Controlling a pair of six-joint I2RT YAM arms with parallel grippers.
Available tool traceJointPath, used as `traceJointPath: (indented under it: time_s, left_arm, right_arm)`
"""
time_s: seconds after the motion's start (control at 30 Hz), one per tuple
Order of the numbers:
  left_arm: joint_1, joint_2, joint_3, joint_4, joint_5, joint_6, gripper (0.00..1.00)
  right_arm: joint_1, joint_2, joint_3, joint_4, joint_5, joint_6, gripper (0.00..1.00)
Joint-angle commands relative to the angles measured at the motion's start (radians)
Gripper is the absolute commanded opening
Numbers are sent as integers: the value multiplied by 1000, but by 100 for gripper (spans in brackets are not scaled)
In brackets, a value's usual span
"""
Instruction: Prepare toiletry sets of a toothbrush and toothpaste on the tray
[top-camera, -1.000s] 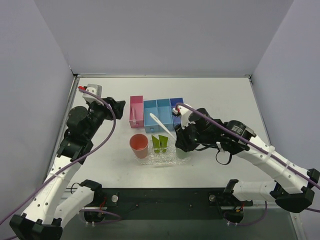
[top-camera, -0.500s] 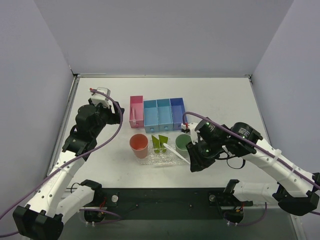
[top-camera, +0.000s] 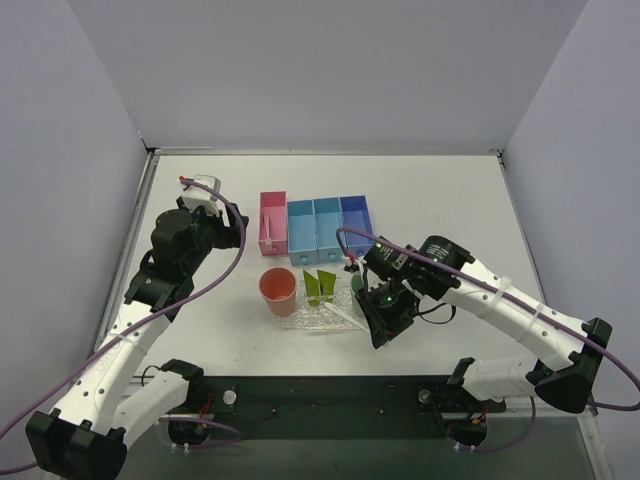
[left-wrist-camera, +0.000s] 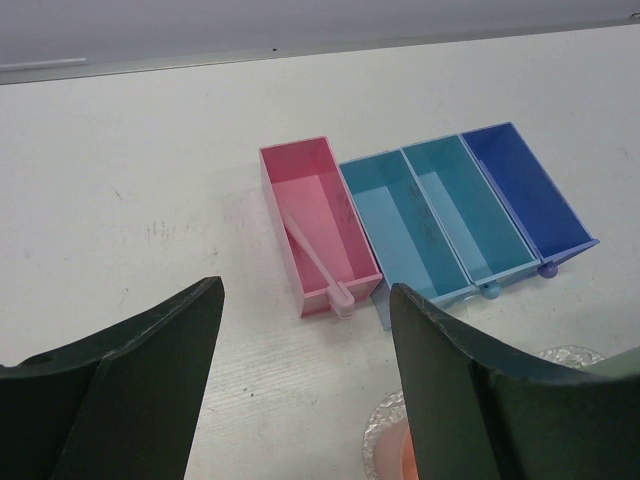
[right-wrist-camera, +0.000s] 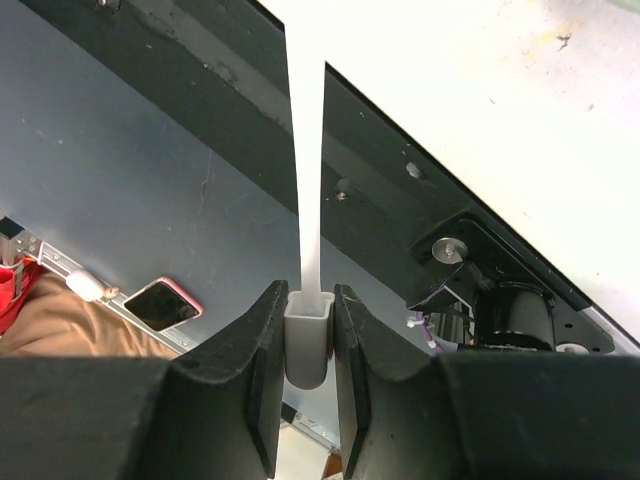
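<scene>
Whitish toothbrush pinched at its capped head end in right gripper, slanted over tray's near rim. Probably gripped there to lay it flat beside two upright toothpaste tubes. Parked with jaws apart and empty, left gripper facing pink bin with second toothbrush inside, seemingly staged for next pick.

toothpaste tubes: yellow-green
tray: clear, glittery bumps
cup: salmon orange
bin row: one pink, two teal-blue, one deep blue
toothbrush: pale, whitish
</scene>
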Motion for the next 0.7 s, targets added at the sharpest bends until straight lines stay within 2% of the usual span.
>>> traceJointPath:
  time_s: [0.0,0.27,0.67]
  left_arm:
    - [5,-12,1,13,-8,18,77]
    - [5,-13,3,10,-11,18,78]
    - [5,-7,4,7,-13,21,78]
  right_arm:
    - [-31,39,-14,-8,-19,-22,0]
    - [-94,76,-25,-11,-33,-48,0]
    - [-96,141,-18,-39,-48,-81,0]
